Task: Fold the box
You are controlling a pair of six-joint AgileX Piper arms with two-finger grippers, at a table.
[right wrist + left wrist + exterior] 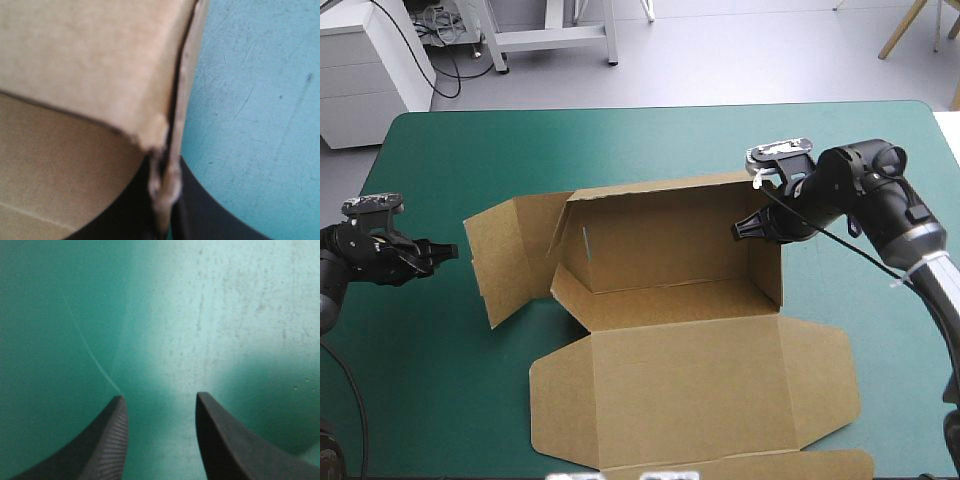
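Left gripper (448,251) hovers low over the teal-green cover (520,150) near the table's left edge, its black fingers (107,440) standing apart with nothing between them. Its wrist view shows only bare cover (210,315) crossed by a thin pale scratch. The gripper points toward the brown box (670,300) but is clear of it, and a strip of cover separates its tips from the nearest board.

That nearest board is the box's left end flap (510,255), splayed outward and tilted rather than tucked. Next to it the box sits at the middle of the table as an open tray. The back wall (660,235) is raised, the floor is visible, and the lid (690,385) lies flat toward the near edge with its own flaps spread.

At the tray's far right corner, where the back wall meets the right wall (767,265), the right gripper (742,230) comes in from the table's right side. In its wrist view the right gripper (165,170) is clamped on the box (75,60), with the board's upright edge pinched between the two black fingers and the cover (260,100) beside it
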